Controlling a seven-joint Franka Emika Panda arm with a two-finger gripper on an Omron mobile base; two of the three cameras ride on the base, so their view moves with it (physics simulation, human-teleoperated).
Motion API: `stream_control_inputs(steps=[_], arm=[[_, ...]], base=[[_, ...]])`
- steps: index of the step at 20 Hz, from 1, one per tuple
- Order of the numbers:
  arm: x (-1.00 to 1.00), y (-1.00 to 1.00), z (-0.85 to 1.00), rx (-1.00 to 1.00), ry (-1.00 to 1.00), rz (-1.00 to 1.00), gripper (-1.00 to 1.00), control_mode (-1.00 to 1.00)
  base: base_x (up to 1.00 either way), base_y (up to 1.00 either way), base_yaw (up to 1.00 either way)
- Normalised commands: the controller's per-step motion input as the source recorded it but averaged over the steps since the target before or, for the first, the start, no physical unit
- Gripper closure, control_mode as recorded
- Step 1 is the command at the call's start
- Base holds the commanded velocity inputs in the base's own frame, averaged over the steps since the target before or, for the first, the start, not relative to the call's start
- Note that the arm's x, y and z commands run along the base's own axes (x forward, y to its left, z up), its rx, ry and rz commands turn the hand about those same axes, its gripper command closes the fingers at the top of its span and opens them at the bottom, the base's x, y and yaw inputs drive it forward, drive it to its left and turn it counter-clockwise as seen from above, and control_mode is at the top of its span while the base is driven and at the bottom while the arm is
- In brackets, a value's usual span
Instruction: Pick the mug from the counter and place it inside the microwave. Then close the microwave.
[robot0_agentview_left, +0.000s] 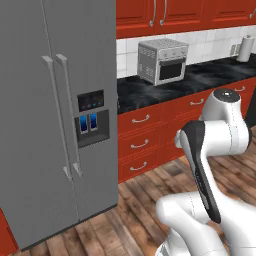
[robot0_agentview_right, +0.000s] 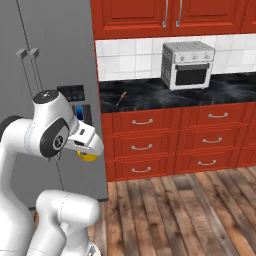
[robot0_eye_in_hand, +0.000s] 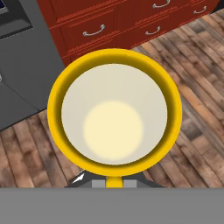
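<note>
- The mug is yellow outside and pale cream inside; in the hand view its open mouth faces the camera.
- In the right base view a yellow patch of the mug shows beneath the white hand, held in the air in front of the fridge.
- The gripper is closed on the mug's handle at the 6 o'clock edge of its opening; the fingers are narrow.
- Behind the mug, wooden floor lies from 3 to 8 o'clock, red drawers at 12 o'clock.
- The counter is black stone, well apart from the mug, at 2 o'clock from it in the right base view.
- A small silver toaster oven stands on the counter; a thin stick lies towards its fridge end.
</note>
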Motion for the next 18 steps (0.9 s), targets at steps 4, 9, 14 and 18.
stream_control_inputs(steps=[4,9,14,18], arm=[[0.00,0.00,0.00,0.00,0.00,0.00,1.00,1.00],[0.00,0.00,0.00,0.00,0.00,0.00,1.00,1.00],[0.00,0.00,0.00,0.00,0.00,0.00,1.00,1.00],[0.00,0.00,0.00,0.00,0.00,0.00,1.00,1.00]], base=[[-0.36,1.00,-0.02],[-0.25,1.00,0.00],[-0.14,1.00,0.01],[0.06,0.69,0.14]])
